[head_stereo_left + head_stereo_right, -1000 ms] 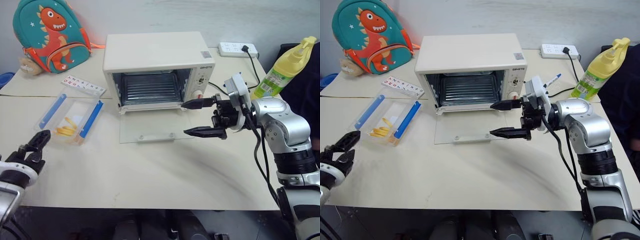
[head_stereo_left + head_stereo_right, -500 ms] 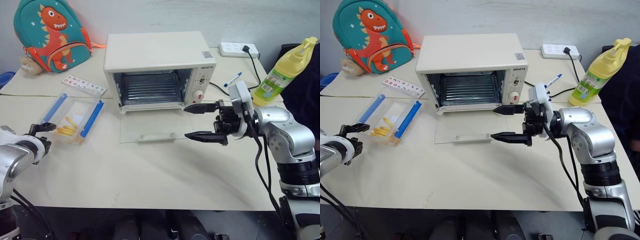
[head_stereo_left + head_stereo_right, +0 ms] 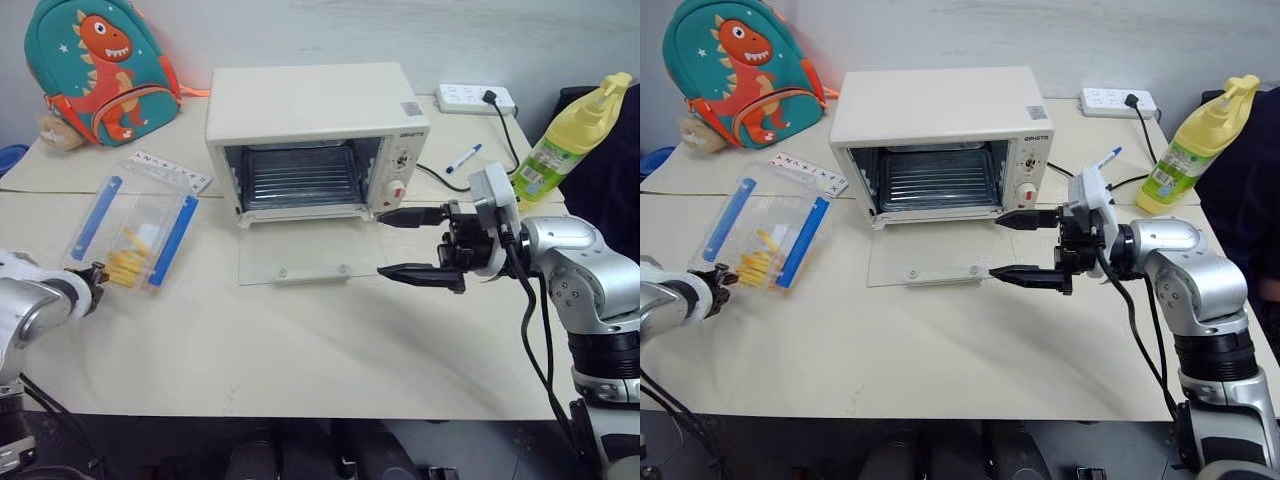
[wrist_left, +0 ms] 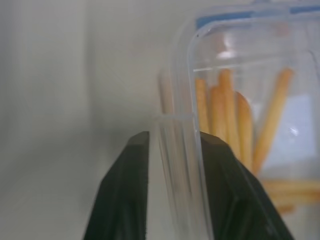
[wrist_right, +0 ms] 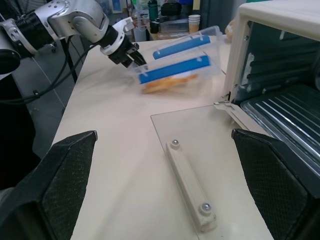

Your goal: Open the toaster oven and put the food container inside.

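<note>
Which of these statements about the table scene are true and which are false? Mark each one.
1. The oven has its glass door lying open on the table. True.
2. The food box already sits on the rack inside the oven. False: it is on the table beside the oven, on the robot's left.
3. The left gripper has its jaws closed on the near rim of the food box. True.
4. The right gripper holds the yellow bottle. False: its jaws stand wide open, holding nothing, by the door's right edge; the bottle stands apart behind it.
5. A dinosaur backpack stands at the back, on the robot's left. True.
</note>
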Available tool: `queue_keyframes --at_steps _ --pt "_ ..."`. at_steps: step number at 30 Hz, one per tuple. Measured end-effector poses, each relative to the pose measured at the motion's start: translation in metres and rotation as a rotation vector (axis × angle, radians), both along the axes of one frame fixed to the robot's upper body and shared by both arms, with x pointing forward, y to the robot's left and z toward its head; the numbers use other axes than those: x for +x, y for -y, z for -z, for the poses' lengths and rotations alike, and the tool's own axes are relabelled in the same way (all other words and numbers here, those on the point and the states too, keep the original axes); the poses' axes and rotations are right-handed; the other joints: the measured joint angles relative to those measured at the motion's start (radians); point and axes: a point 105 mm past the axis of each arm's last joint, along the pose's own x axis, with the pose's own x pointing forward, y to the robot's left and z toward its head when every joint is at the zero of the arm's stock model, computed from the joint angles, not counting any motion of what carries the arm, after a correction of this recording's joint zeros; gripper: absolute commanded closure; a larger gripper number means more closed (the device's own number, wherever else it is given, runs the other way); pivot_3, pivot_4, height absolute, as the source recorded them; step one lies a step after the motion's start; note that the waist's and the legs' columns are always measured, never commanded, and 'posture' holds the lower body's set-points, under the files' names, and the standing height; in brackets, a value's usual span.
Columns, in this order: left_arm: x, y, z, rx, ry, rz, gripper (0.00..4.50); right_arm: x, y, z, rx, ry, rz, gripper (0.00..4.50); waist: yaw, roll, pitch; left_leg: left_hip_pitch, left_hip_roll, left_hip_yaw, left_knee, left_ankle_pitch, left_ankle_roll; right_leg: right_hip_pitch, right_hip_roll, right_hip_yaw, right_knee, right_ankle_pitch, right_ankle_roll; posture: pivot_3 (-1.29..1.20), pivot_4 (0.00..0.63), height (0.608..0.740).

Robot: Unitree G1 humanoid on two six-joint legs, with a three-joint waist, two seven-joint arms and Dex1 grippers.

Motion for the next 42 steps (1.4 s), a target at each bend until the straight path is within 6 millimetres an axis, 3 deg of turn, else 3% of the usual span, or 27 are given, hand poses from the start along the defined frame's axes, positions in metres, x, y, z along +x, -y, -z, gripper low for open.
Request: queue_keyframes --at_steps 2,8,14,18,22,29,32,42 --pt "-0.003 -0.003 -0.004 0.044 -0.020 0.039 4.47 0.000 0.002 0.000 -0.006 0.002 0.005 0.00 0.000 0.000 0.000 0.000 0.000 0.000 0.000 0.000 0.000 0.000 0.000 0.000 0.000 0.000 0.000 0.00 0.150 0.740" --pt "-0.016 -0.020 -0.012 0.192 -0.115 0.199 4.47 -0.001 0.007 0.005 -0.022 -0.012 0.025 0.00 -0.001 0.000 0.000 -0.001 0.000 0.000 -0.001 0.000 -0.001 -0.002 0.000 0.000 0.000 -0.001 -0.001 0.00 0.150 0.740" --pt "-0.019 -0.004 -0.039 0.274 -0.066 0.490 4.47 -0.004 0.021 0.009 -0.032 -0.021 0.078 0.00 0.003 -0.001 0.001 -0.002 -0.001 0.001 -0.003 0.000 -0.001 -0.003 -0.001 0.000 -0.002 -0.001 -0.002 0.00 0.150 0.740" --pt "-0.019 0.015 -0.055 0.286 -0.023 0.656 4.47 -0.012 0.031 0.014 -0.042 -0.038 0.100 0.00 0.003 -0.002 0.001 -0.002 -0.001 0.001 -0.003 0.000 -0.001 -0.003 0.000 0.000 -0.002 -0.001 -0.002 0.00 0.150 0.740" --pt "-0.005 0.037 -0.073 0.317 0.041 0.749 4.47 -0.016 0.033 0.010 -0.031 -0.026 0.106 0.00 0.003 -0.002 0.001 -0.001 -0.001 0.000 -0.003 0.000 -0.001 -0.002 -0.001 0.000 -0.001 -0.001 -0.002 0.00 0.150 0.740" --pt "0.027 0.108 -0.078 0.387 0.050 0.959 4.47 -0.019 0.032 0.014 -0.024 -0.033 0.138 0.00 0.004 -0.003 0.001 -0.003 -0.001 0.000 -0.003 0.000 -0.001 -0.003 0.000 0.000 -0.001 -0.001 -0.001 0.00 0.150 0.740" --pt "0.034 0.128 -0.079 0.440 0.026 1.019 4.47 -0.021 0.031 0.015 -0.019 -0.031 0.154 0.00 0.001 -0.003 0.002 -0.003 -0.001 0.000 -0.003 0.000 -0.002 -0.003 0.000 0.001 -0.001 -0.001 -0.001 0.00 0.150 0.740" --pt "0.066 0.162 -0.076 0.430 0.000 0.975 4.47 -0.025 0.035 0.023 -0.015 -0.050 0.200 0.00 0.013 -0.003 0.002 -0.002 -0.001 0.000 0.001 0.001 -0.002 -0.003 0.000 0.001 0.001 0.000 0.000 0.00 0.150 0.740"
